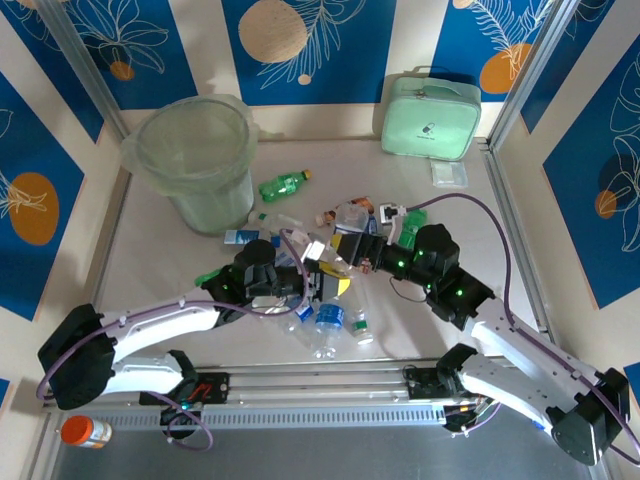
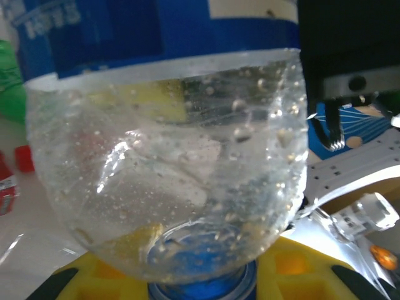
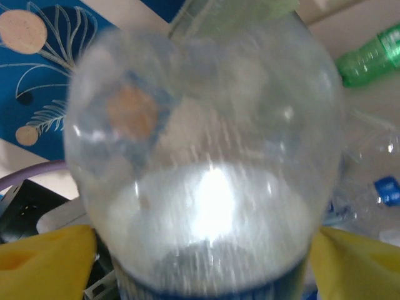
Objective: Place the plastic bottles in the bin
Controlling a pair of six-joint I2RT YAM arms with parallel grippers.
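Observation:
A clear plastic bottle (image 2: 169, 162) with a blue label hangs between the two grippers, above a pile of crushed bottles (image 1: 330, 322). My left gripper (image 2: 200, 284) is shut on its blue-capped neck, yellow fingers (image 2: 294, 269) on either side. In the top view the left gripper (image 1: 325, 283) faces my right gripper (image 1: 352, 255) at mid-table. The right gripper (image 3: 206, 265) stands open, its yellow fingers (image 3: 47, 259) spread wide around the blurred other end of the bottle (image 3: 206, 156). A green bottle (image 1: 283, 185) lies beside the pale-green bin (image 1: 205, 205) at the back left.
A mint-green zippered case (image 1: 430, 115) stands at the back right. An orange-capped pill jar (image 1: 85, 432) lies off the table's front left. More bottles and scraps (image 1: 350, 215) are strewn behind the grippers. Metal rails edge the table on both sides.

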